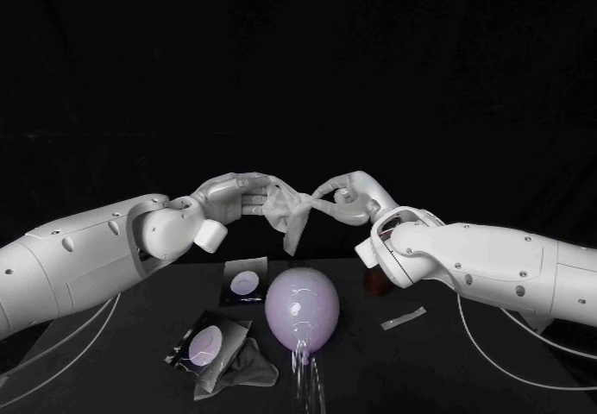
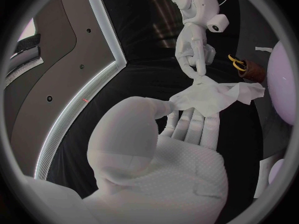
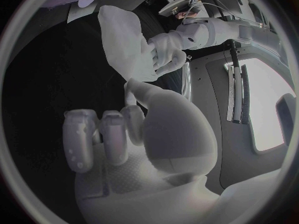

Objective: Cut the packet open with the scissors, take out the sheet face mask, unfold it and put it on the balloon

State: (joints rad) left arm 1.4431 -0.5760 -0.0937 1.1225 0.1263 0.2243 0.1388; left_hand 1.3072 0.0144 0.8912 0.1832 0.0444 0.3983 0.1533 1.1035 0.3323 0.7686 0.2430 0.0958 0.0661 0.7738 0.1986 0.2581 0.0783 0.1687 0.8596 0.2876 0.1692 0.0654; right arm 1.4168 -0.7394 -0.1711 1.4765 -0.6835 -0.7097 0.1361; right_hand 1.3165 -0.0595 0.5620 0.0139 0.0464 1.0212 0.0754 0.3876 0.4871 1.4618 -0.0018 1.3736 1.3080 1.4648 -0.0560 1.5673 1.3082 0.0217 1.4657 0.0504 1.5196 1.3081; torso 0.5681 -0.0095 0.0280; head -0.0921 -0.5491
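Fingers [image 1: 253, 183] of left hand [image 1: 230, 197] and right hand [image 1: 351, 194] pinched the half-unfolded sheet face mask [image 1: 293, 216]; spreading it over the balloon [image 1: 304, 308] remained.

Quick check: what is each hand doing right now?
Left hand: holds one side of the sheet mask, lifted above the table.
Right hand: pinches the other side of the same mask.

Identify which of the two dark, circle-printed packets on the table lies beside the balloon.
The farther packet, right by the balloon; the nearer packet lies apart from it, toward the robot.
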